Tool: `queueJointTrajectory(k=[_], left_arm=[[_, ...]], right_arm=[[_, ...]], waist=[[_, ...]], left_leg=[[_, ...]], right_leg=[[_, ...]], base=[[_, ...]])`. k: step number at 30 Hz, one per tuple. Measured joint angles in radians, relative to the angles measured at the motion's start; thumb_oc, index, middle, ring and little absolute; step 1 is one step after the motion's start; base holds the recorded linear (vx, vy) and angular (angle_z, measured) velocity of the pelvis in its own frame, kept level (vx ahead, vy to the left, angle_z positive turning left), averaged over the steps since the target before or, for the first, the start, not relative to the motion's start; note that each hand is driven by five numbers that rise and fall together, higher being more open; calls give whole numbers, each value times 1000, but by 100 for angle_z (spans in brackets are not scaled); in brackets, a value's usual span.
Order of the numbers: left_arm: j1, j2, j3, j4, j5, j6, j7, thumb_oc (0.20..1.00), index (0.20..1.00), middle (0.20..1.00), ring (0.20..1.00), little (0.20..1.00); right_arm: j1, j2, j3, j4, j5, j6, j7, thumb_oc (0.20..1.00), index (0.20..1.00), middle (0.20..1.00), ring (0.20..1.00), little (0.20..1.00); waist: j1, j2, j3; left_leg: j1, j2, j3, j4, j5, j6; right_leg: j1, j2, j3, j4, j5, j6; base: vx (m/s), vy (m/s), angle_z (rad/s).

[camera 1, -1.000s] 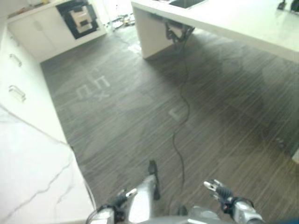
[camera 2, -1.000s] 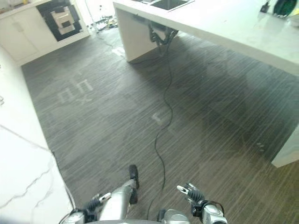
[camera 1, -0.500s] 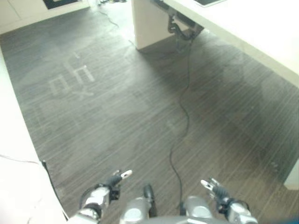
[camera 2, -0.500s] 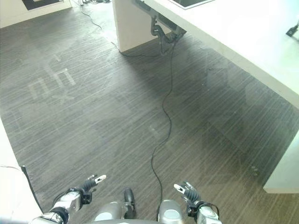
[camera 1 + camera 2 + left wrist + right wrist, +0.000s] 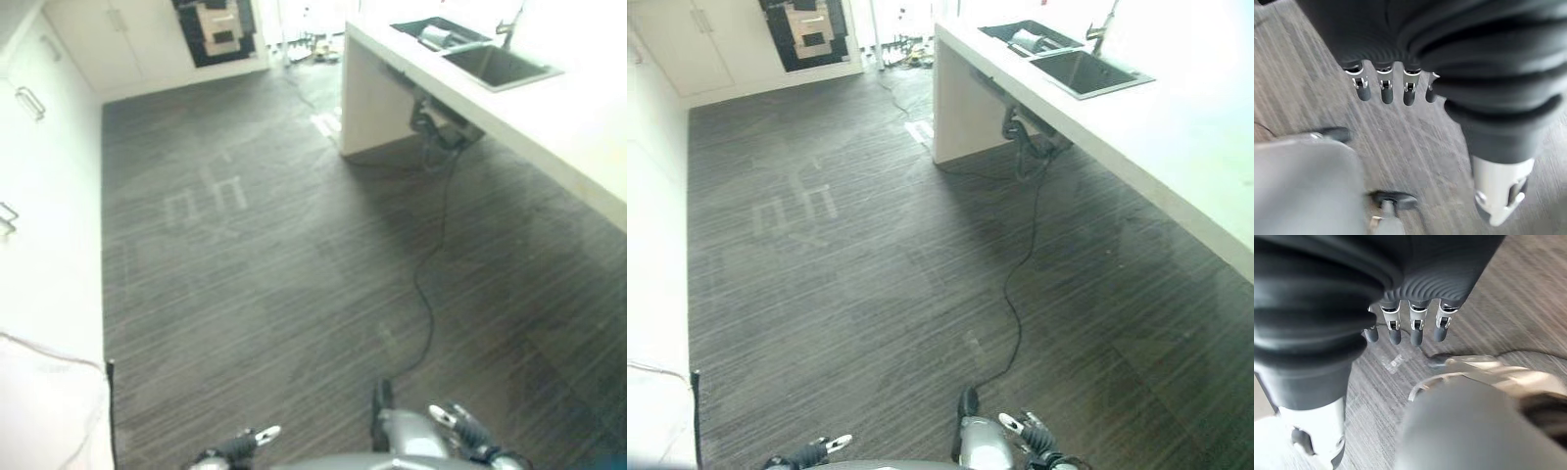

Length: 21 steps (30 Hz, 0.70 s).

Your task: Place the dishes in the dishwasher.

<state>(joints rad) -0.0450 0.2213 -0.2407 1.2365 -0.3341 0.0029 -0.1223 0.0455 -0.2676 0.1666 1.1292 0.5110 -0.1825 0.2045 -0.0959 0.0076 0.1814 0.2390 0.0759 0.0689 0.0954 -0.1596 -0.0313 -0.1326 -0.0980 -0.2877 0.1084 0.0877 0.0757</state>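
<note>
Both of my hands hang low over the dark striped floor and hold nothing. My left hand [image 5: 239, 449] shows at the bottom edge; its fingers [image 5: 1384, 91] are straight in the left wrist view. Further right along that edge is my right hand [image 5: 458, 429], whose fingers [image 5: 1416, 329] are also relaxed and bare. On the right stands a white counter [image 5: 558, 117] with a sink [image 5: 495, 64]. Something pale and metallic [image 5: 437, 36] lies in the sink's far basin; I cannot tell what it is. A dark appliance front [image 5: 217, 29] sits in the far cabinets.
White cabinets with metal handles [image 5: 44, 147] run along the left side. A wide strip of floor [image 5: 274, 264] lies between them and the counter, with pale taped marks [image 5: 203, 201] on it. A tap [image 5: 508, 12] rises behind the sink.
The camera has swung, bringing more of the sink into view. Both hands now show lower, at the very bottom edge.
</note>
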Motion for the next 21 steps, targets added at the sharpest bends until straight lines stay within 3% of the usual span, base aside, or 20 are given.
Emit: queueJointTrajectory(k=[2, 4, 5, 7, 9, 10, 11, 12, 13, 14, 15, 16, 17, 19, 20, 21], left_arm=[[-21, -15, 5, -13, -1, -1, -8, 1000, 1000, 1000, 1000, 1000], [-29, -27, 10, -18, -2, 1, -16, 1000, 1000, 1000, 1000, 1000], [-31, -27, 11, -17, -4, 4, -16, 1000, 1000, 1000, 1000, 1000], [-28, -29, 20, -15, -41, 21, -15, 1000, 1000, 1000, 1000, 1000], [-35, -39, 70, -16, -44, 21, -14, 1000, 1000, 1000, 1000, 1000], [-31, -44, 90, -11, -45, 21, -14, 1000, 1000, 1000, 1000, 1000], [-48, -34, 121, -41, -61, -7, 1, 1000, 1000, 1000, 1000, 1000], [-65, -17, 128, -45, -79, -7, -1, 1000, 1000, 1000, 1000, 1000], [-63, 5, 124, -53, -80, -1, -3, 1000, 1000, 1000, 1000, 1000], [-39, 12, 121, -48, -81, 9, -6, 1000, 1000, 1000, 1000, 1000], [-22, 10, 119, -43, -81, 16, -7, 1000, 1000, 1000, 1000, 1000], [-17, -2, 114, -16, -81, 25, -11, 1000, 1000, 1000, 1000, 1000], [-25, -4, 131, -15, -82, 33, -13, 1000, 1000, 1000, 1000, 1000], [-29, 10, 134, -15, -73, 35, -10, 1000, 1000, 1000, 1000, 1000], [-40, 14, 133, -3, -62, 43, 0, 1000, 1000, 1000, 1000, 1000], [-47, 10, 122, 0, -38, 45, 0, 1000, 1000, 1000, 1000, 1000]], right_arm=[[-27, -19, -1, -1, 0, -4, -5, 1000, 1000, 1000, 1000, 1000], [-49, -26, -12, -1, -1, -2, -5, 1000, 1000, 1000, 1000, 1000], [-51, -25, -12, -3, 0, -2, -5, 1000, 1000, 1000, 1000, 1000], [-51, -28, -13, -15, 0, -1, -6, 1000, 1000, 1000, 1000, 1000], [-54, -28, -23, -17, 0, -2, -5, 1000, 1000, 1000, 1000, 1000], [-70, -26, -22, 0, 0, -1, -7, 1000, 1000, 1000, 1000, 1000], [-80, -27, -25, 23, 0, -1, -10, 1000, 1000, 1000, 1000, 1000], [-85, -27, -26, 44, 0, 0, -15, 1000, 1000, 1000, 1000, 1000], [-90, -28, -21, 48, -1, -1, -16, 1000, 1000, 1000, 1000, 1000], [-88, -28, -19, 48, -1, -1, -15, 1000, 1000, 1000, 1000, 1000], [-86, -28, -16, 48, -1, -1, -16, 1000, 1000, 1000, 1000, 1000], [-69, -33, -16, 54, -1, 1, -16, 1000, 1000, 1000, 1000, 1000], [-59, -35, -17, 72, 0, 2, -17, 1000, 1000, 1000, 1000, 1000], [-50, -41, -22, 79, 10, 5, -18, 1000, 1000, 1000, 1000, 1000], [-50, -51, -22, 79, 12, 10, -22, 1000, 1000, 1000, 1000, 1000], [-50, -63, -22, 79, 12, 21, -30, 1000, 1000, 1000, 1000, 1000]], waist=[[-1, 13, 2], [-8, 22, 10], [-8, 16, 21], [-9, 13, 24], [-8, 9, 31], [-3, 2, 48], [16, -15, 64], [19, -25, 73], [20, -23, 76], [7, -11, 75], [-2, 0, 76], [-1, 8, 75], [3, -1, 86], [7, -24, 92], [4, -34, 98], [-9, -44, 97]], left_leg=[[-10, 26, 49, 49, 6, -12], [-10, 49, 47, 78, 27, -40], [-12, 58, 52, 119, 34, -51], [-29, 73, 43, 172, 80, -113], [-135, 75, -7, 353, 126, -159], [-249, 66, -55, 563, 228, -156], [-405, 18, -81, 726, 177, -94], [-481, -6, -60, 739, 150, -51], [-495, -3, 6, 523, 128, -19], [-474, 24, 35, 301, 143, -25], [-466, 54, 40, 122, 171, -46], [-461, 95, -14, -119, 222, -74], [-466, 127, -67, -190, 251, -83], [-439, 158, -66, -173, 257, -96], [-421, 161, -12, -124, 257, -92], [-393, 121, 52, -71, 260, -73]], right_leg=[[26, 27, 1, 9, -46, -39], [32, 43, -4, 34, -95, -30], [54, 51, -3, 29, -106, -44], [70, 62, -3, 31, -142, -42], [78, 70, 4, -5, -149, -52], [112, 76, 20, -33, -142, -90], [134, 64, 44, -61, -146, -98], [151, 61, 52, -79, -147, -91], [194, 63, 61, -106, -144, -80], [234, 86, 63, -133, -142, -70], [260, 111, 66, -149, -148, -69], [289, 148, 89, -162, -155, -65], [316, 162, 111, -162, -155, -64], [359, 159, 141, -163, -174, -36], [391, 145, 143, -163, -188, -17], [424, 111, 140, -159, -210, 17]], base=[[272, -294, 28], [195, -235, 6], [150, -206, -5], [165, -229, -4], [164, -181, 0], [203, -78, -12], [245, 47, -17], [300, 135, -50], [344, 200, -69], [359, 248, -82], [382, 263, -73], [436, 318, -66], [459, 386, -76], [372, 379, -66], [332, 373, -45], [412, 440, -26]])
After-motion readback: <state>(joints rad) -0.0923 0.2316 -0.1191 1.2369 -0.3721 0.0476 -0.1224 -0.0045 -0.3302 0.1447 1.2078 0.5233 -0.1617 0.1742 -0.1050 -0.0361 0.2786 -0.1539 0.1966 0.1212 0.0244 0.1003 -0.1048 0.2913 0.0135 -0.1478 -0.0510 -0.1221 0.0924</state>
